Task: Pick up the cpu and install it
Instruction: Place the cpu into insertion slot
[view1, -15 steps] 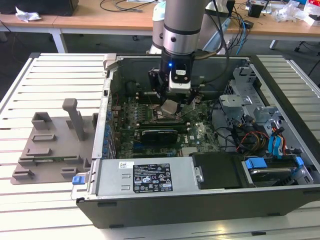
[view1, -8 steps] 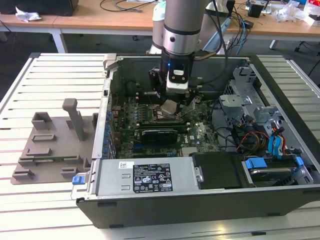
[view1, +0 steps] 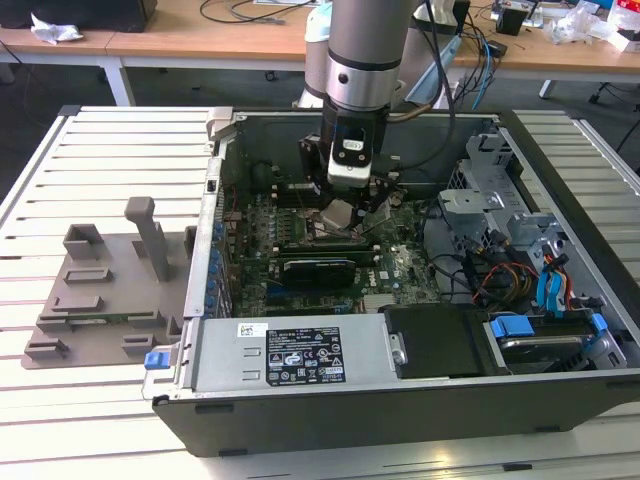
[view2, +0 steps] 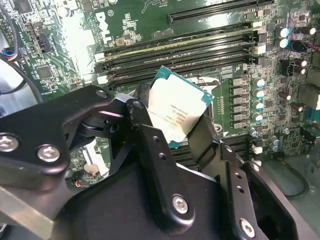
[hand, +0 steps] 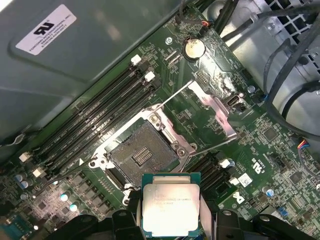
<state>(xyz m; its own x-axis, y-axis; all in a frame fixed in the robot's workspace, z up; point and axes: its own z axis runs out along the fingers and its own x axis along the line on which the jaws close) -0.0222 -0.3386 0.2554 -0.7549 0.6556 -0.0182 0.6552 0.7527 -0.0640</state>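
Snugly between the two black fingers, the cpu, edges in their grip, near the bare socket.

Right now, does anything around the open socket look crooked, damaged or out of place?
Nothing looks damaged. The cpu is clamped in the gripper above the motherboard, tilted in the exterior view, and not yet in the socket, which sits empty with its metal frame swung open.
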